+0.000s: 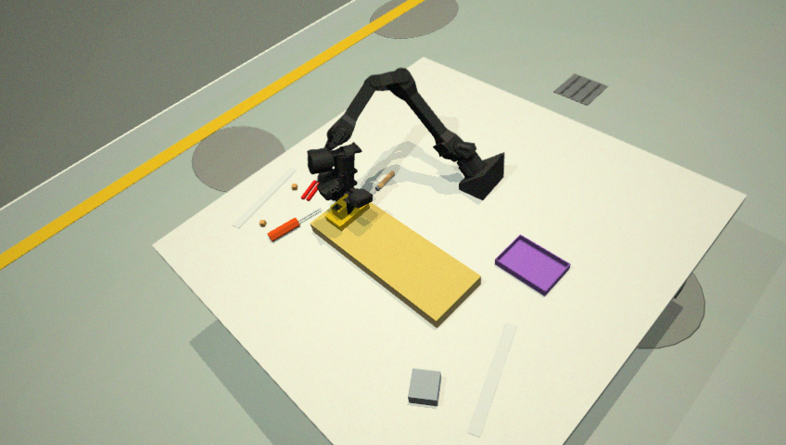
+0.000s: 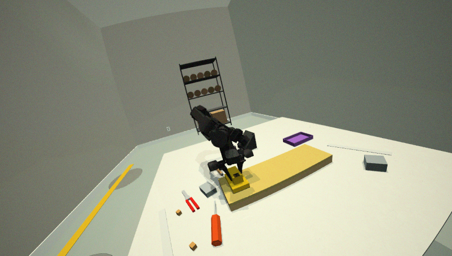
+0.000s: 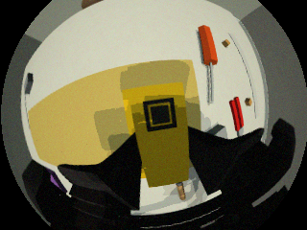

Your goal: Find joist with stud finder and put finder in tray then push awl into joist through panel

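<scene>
The yellow stud finder [image 1: 337,221] [image 2: 238,186] [image 3: 165,160] is at the end of the tan floor panel [image 1: 408,264] [image 2: 285,165] [image 3: 72,120] nearest the pliers, seemingly flat on its top. My gripper [image 1: 342,206] [image 2: 236,176] [image 3: 159,130] is shut on its raised block. In the wrist view its top shows a black square with a yellow outline inside. The awl [image 1: 386,179] [image 2: 219,172] [image 3: 180,191], with a wooden handle, lies on the table beyond that panel end, partly hidden by the arm. The purple tray [image 1: 532,266] [image 2: 298,138] [image 3: 57,181] is empty. The joist is hidden.
An orange screwdriver [image 1: 284,229] [image 2: 216,230] [image 3: 207,45], red pliers [image 1: 310,190] [image 2: 192,204] [image 3: 236,114] and a grey block [image 2: 207,189] lie near the panel's held-tool end, with small wooden cubes beyond. Another grey block [image 1: 424,387] [image 2: 375,162] stands past the opposite end.
</scene>
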`<state>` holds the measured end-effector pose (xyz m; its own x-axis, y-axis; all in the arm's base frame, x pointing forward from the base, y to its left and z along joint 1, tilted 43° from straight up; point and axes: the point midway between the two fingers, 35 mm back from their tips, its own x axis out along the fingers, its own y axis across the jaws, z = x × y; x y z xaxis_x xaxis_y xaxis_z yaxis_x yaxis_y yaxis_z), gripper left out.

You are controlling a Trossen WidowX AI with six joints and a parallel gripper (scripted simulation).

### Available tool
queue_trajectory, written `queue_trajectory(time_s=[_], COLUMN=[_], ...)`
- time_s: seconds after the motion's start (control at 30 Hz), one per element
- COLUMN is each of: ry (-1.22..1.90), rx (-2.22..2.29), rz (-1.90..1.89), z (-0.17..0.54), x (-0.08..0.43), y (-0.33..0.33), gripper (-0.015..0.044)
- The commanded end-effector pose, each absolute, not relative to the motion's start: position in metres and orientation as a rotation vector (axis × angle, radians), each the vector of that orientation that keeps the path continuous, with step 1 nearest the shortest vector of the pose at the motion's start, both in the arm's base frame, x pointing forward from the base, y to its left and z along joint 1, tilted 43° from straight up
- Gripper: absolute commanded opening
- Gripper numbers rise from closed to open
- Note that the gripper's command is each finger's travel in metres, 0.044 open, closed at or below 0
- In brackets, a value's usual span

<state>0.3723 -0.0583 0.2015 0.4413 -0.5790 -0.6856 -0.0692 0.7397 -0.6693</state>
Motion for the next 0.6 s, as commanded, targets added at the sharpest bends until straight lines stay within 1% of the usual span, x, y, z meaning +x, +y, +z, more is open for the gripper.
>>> queue_trajectory(time_s=[0.0, 0.57], ry=[1.076, 1.080], rx=[-0.690, -0.691], rz=[-0.353, -0.353], z=[0.212, 0.268], x=[0.373, 0.359], y=[-0.050, -0.005], gripper=[0.0000, 0.0000])
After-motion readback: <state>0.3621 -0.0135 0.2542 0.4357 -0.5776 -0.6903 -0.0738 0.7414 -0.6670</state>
